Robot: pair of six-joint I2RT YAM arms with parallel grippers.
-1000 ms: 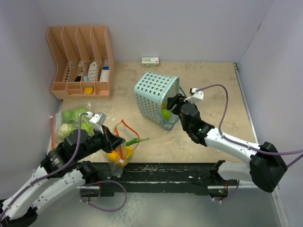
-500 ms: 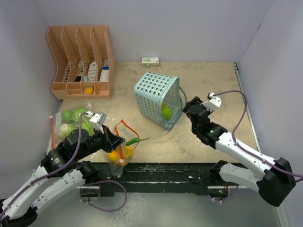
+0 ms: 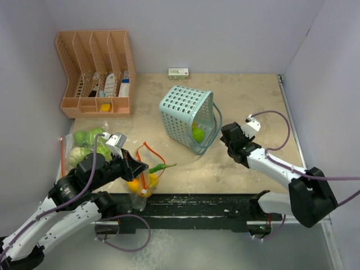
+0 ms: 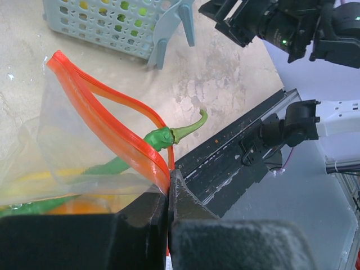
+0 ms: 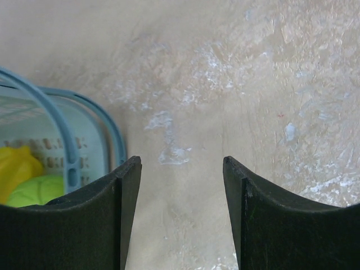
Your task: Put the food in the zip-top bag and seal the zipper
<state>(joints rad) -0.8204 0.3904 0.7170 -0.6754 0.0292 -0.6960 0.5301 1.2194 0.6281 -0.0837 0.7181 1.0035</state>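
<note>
The clear zip-top bag [image 3: 142,179] with an orange zipper rim [image 4: 107,129] lies at the table's front edge. My left gripper [image 3: 142,167] [image 4: 169,181] is shut on that rim. Orange and yellow fruits show through the bag. A thin green chili [image 3: 163,167] [image 4: 169,135] pokes out of its mouth. Pale-green cabbages [image 3: 87,144] lie to the left, partly hidden by my left arm. A teal basket [image 3: 184,114] [image 5: 67,132] lies tipped on its side, with a green fruit [image 3: 197,134] [image 5: 34,191] and a yellow one [image 5: 16,166] inside. My right gripper [image 3: 227,139] [image 5: 180,166] stands open and empty just right of the basket's mouth.
A pink desk organizer [image 3: 95,70] with small items stands at the back left. A small white-and-green box [image 3: 178,72] lies against the back wall. Walls close in on the left, back and right. A black rail [image 3: 191,202] runs along the near edge.
My right gripper has pulled back out of the basket's mouth and moved right, empty. The green fruit stays in the basket. The left gripper and bag have not moved.
</note>
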